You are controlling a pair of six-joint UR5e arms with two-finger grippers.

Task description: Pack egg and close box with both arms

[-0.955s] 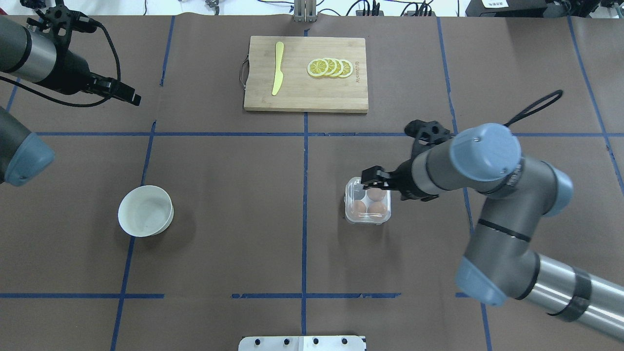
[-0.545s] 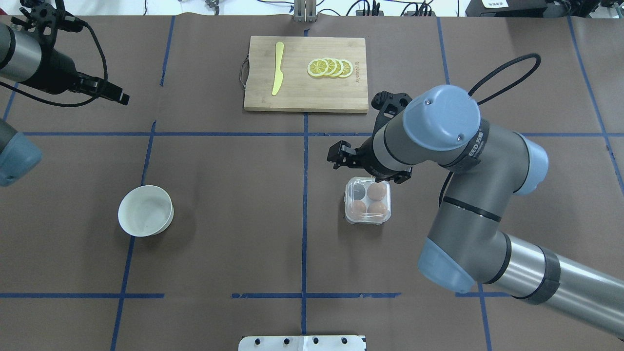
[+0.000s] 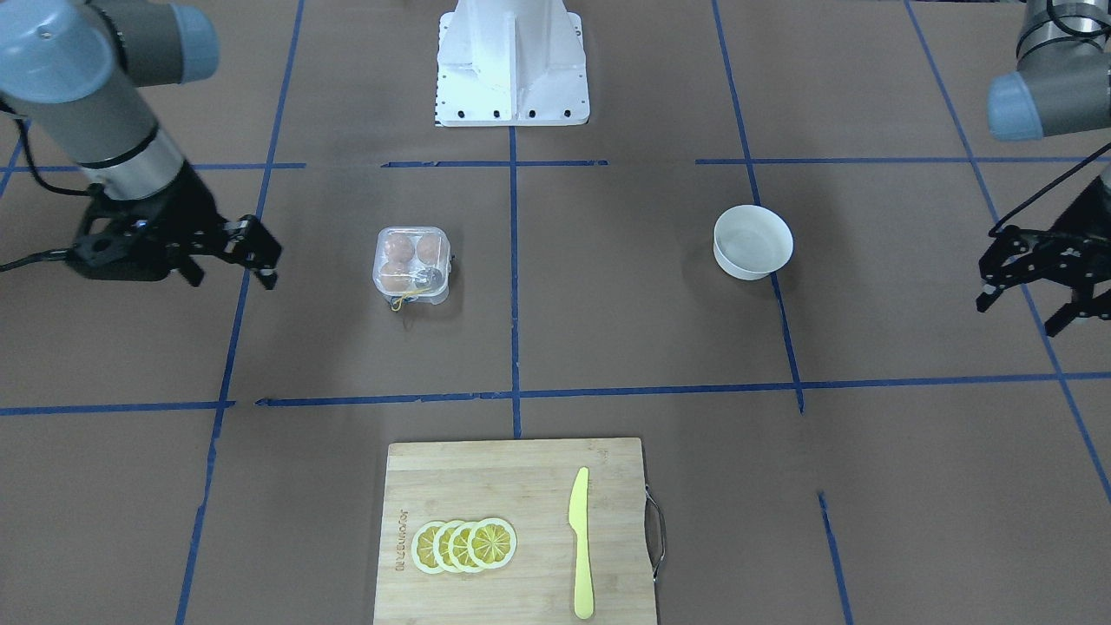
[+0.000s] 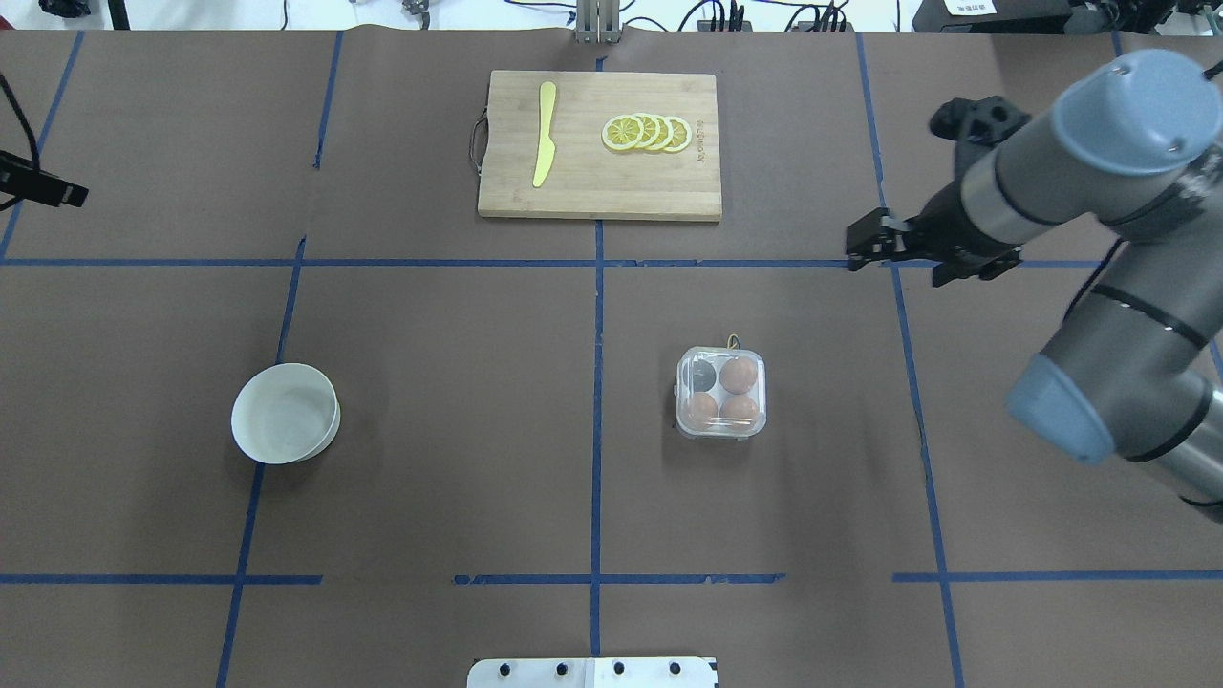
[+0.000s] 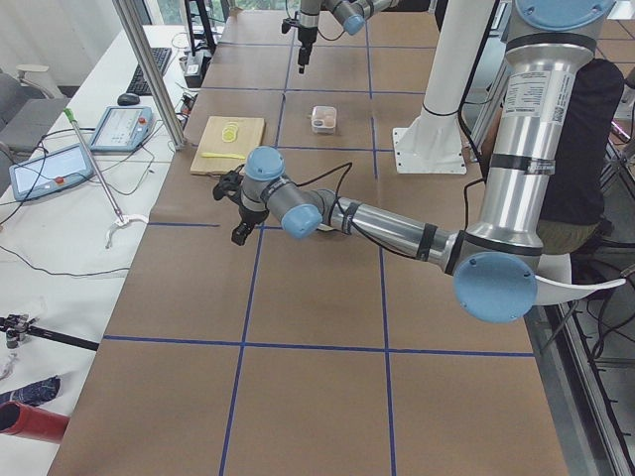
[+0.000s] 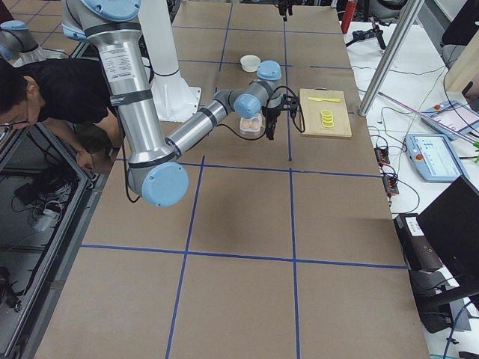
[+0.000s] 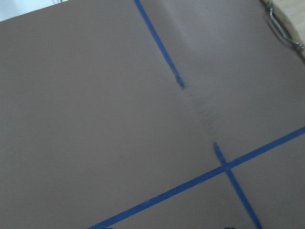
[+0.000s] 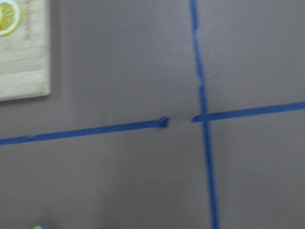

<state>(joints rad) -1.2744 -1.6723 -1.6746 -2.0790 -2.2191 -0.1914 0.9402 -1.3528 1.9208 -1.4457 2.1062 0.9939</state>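
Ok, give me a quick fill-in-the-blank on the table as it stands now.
The box holds ___ brown eggs.
The white bowl is ___.
On the cutting board, beside the yellow knife, lie ___ lemon slices.
Missing words: three; empty; four.

We look down from 6 o'clock and steeply back from 12 o'clock; both views share the box [image 4: 721, 393] and cutting board [image 4: 599, 145]. End cameras at 9 and 3 o'clock sight along the table [image 5: 317, 297]; wrist cameras sit close above it.
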